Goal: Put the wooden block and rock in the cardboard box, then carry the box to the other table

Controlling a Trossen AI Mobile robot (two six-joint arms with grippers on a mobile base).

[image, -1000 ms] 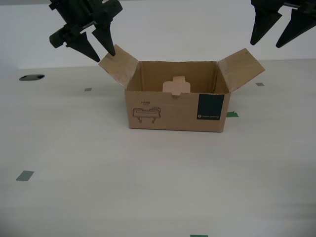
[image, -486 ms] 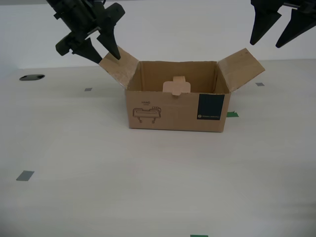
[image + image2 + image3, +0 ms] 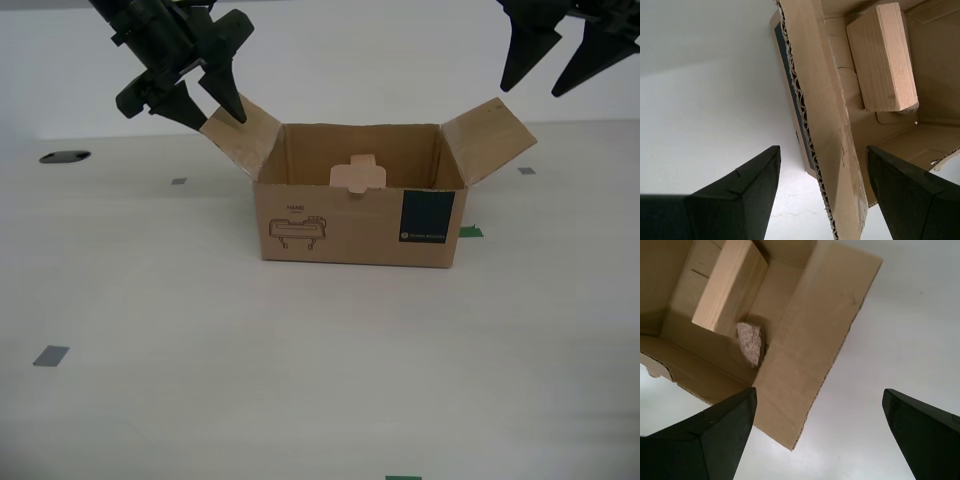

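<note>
The cardboard box is loaded but not yet lifted, both grippers open-jawed at its side flaps.
Nearest, the smooth pale table with its grey tape squares bears the box, so the carry to the other table is all still to do. Inside, the wooden block lies on the floor with the rock touching its end, so the packing looks finished. Beyond, the first gripper straddles the flap at the exterior view's left, jaws wide, gripping nothing. The second gripper hangs spread above the opposite flap. Against a second ago, the first gripper has turned and closed in on its flap. The second has edged slightly inward, and the box has not moved.
</note>
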